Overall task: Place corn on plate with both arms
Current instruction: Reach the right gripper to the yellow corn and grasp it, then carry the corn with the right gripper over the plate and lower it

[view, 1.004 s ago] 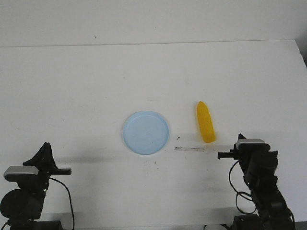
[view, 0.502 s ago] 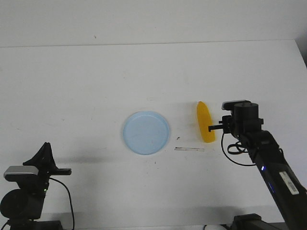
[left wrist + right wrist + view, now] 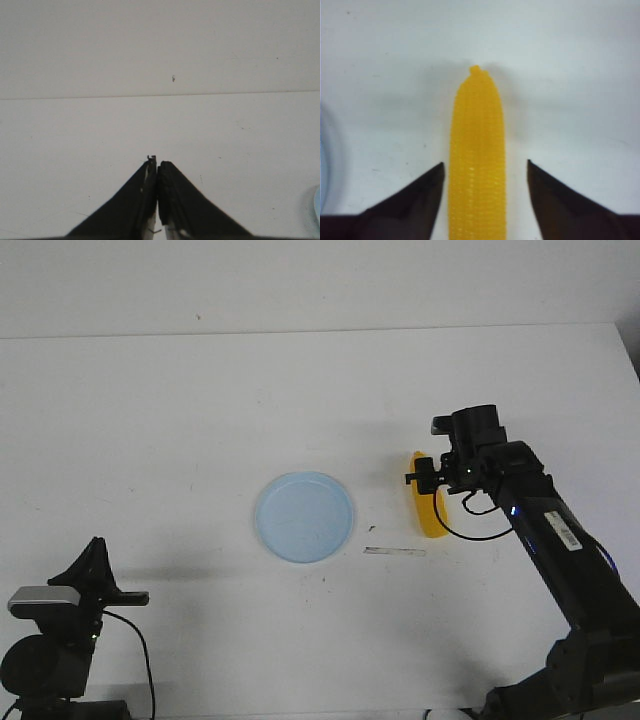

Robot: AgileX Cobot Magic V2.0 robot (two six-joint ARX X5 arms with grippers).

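The yellow corn (image 3: 431, 517) lies on the white table, right of the pale blue plate (image 3: 304, 517), pointed end away from me. My right gripper (image 3: 432, 484) hangs over the corn's middle and hides part of it. In the right wrist view the corn (image 3: 477, 150) lies lengthwise between the open jaws of the right gripper (image 3: 485, 165), and neither fingertip (image 3: 438, 172) touches it. My left gripper (image 3: 92, 558) sits at the front left, far from the plate. In the left wrist view the left gripper (image 3: 157, 163) is shut and empty, and the plate's rim (image 3: 317, 207) shows at the edge.
A thin pale strip (image 3: 395, 551) lies on the table just in front of the corn, with a small dark mark (image 3: 372, 527) beside it. The table's far edge (image 3: 300, 333) meets a white wall.
My right arm has swung from the front right edge forward and to the left, and its gripper now hangs over the corn. The left arm, corn and plate have not moved.
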